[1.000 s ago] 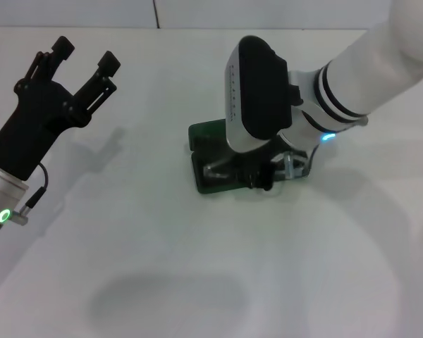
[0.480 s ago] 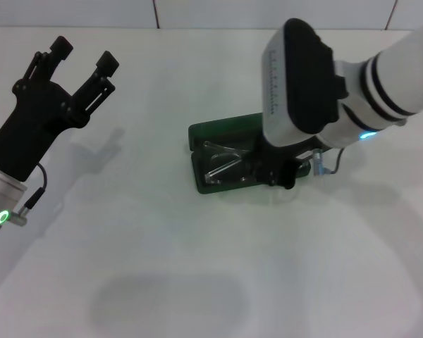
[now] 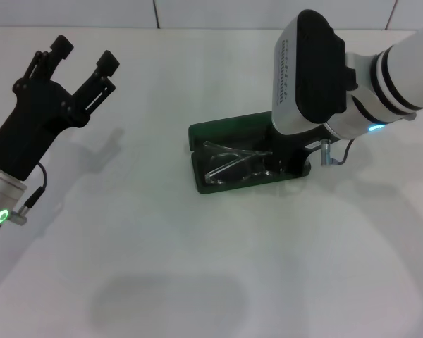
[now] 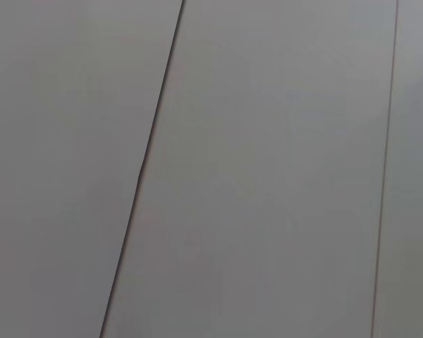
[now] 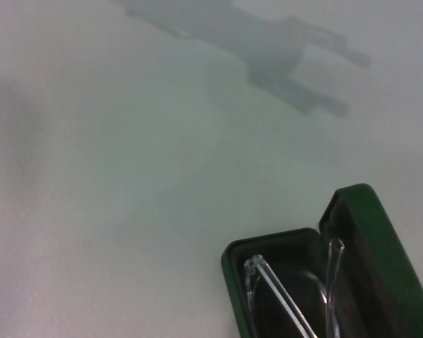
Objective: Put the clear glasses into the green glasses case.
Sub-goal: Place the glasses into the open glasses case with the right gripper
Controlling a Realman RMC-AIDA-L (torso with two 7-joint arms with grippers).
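The green glasses case point(image 3: 197, 135) lies open at the middle of the table, its lid point(image 5: 370, 232) raised on the far side. Inside it rest the clear glasses point(image 3: 229, 160), with their thin temple arms point(image 5: 271, 289) showing in the right wrist view. My right gripper point(image 3: 289, 163) hangs low over the case's right end, mostly hidden under the white and black wrist. Far off at the left, my left gripper point(image 3: 81, 58) is raised above the table, open and holding nothing.
The white table point(image 3: 162, 267) surrounds the case. A wall seam point(image 3: 156, 14) runs behind the table's far edge. The left wrist view holds only grey panels point(image 4: 268, 176) with dark seams.
My right arm has drawn back to the right, off the case's left part, uncovering the glasses lying in it. The left arm has not moved.
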